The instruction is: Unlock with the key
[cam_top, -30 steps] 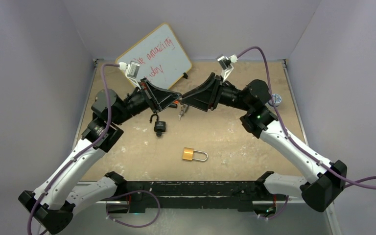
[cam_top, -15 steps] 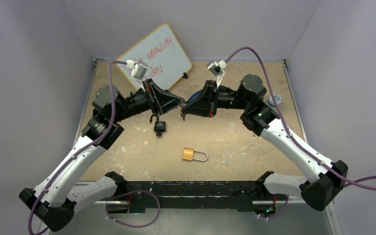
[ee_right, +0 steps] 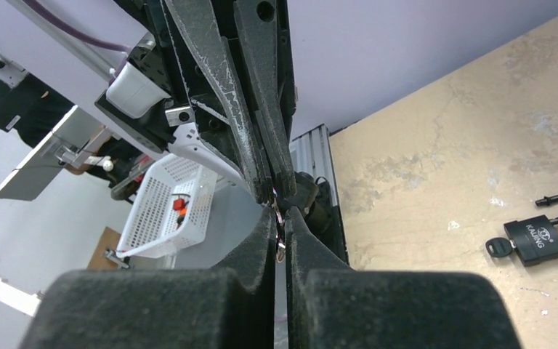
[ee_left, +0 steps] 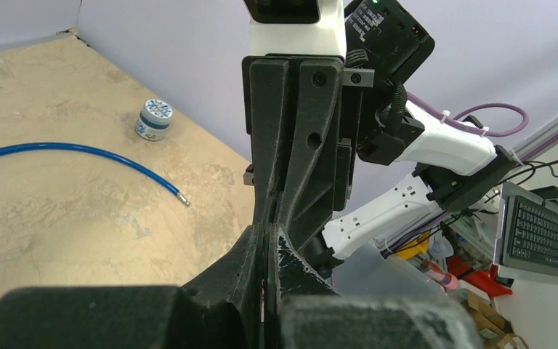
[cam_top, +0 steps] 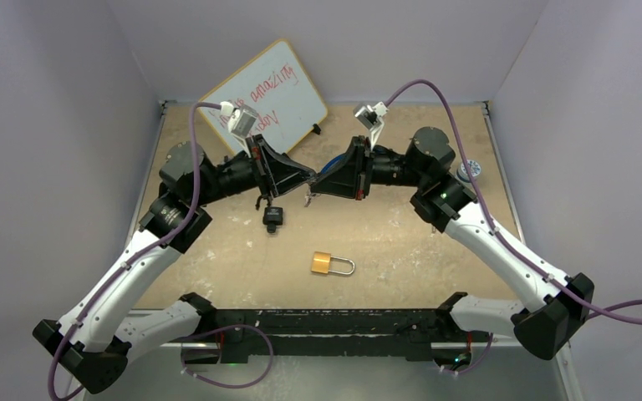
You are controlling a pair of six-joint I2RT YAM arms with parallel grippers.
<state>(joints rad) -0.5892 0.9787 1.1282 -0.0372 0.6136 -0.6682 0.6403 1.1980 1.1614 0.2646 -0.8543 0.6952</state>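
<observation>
Padlocks of two kinds are seen lying on the sandy table (cam_top: 401,242). Nearest the arm bases, a brass padlock (cam_top: 328,264) is laid flat with its shackle pointing right. Further in and to the left, a black padlock (cam_top: 272,216) is laid with its shackle towards the far side. A black-headed key (ee_right: 499,247) is seen touching its body in the right wrist view (whether it is seated in the lock cannot be told).

Above and just right of the black padlock, the two arms are brought tip to tip over the middle of the table. The left gripper (cam_top: 308,176) is pointed right with its jaws pressed together; whether anything is pinched between them cannot be told. The right gripper (cam_top: 313,187) is pointed left, and its jaws are closed on a small metal key (cam_top: 307,199).

Beyond the right arm's elbow, near the right edge, a small white jar (cam_top: 471,170) is stood upright, and a blue cable (ee_left: 80,149) is seen curving across the table near it in the left wrist view. At the far left, a whiteboard (cam_top: 267,96) with red writing is propped tilted against the back wall.
</observation>
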